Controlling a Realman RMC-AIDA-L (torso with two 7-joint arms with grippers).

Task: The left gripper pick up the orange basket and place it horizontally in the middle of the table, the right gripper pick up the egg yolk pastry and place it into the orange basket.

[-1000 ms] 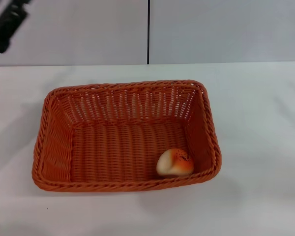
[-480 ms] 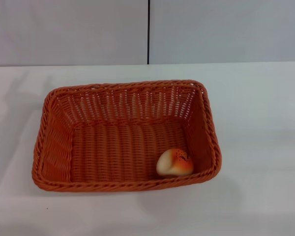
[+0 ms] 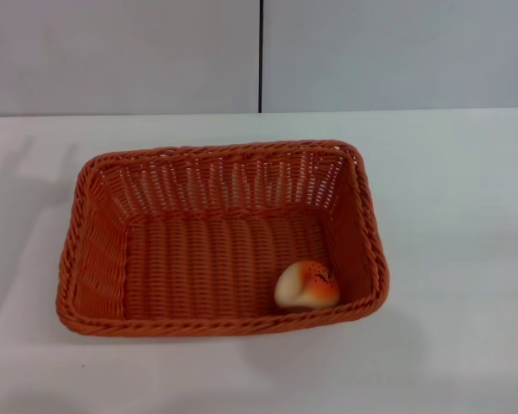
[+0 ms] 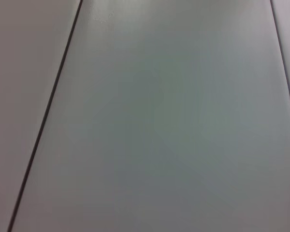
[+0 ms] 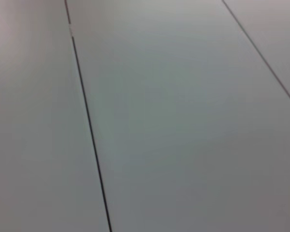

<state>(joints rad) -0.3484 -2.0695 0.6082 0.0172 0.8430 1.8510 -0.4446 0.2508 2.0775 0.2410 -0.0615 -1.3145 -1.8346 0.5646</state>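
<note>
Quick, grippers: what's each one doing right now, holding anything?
Left gripper: only its shadow in view, part open, empty.
Right gripper: fingers not in any view, opening unknown; empty.
Neither holds the egg yolk pastry; it lies in the orange basket.

Orange woven wicker basket (image 3: pixel 216 237) occupies the wide white tabletop (image 3: pixel 466 224) centre; small tan-and-orange domed pastry (image 3: pixel 307 285) sits in its near-right corner. Bare tabletop on all sides.
</note>
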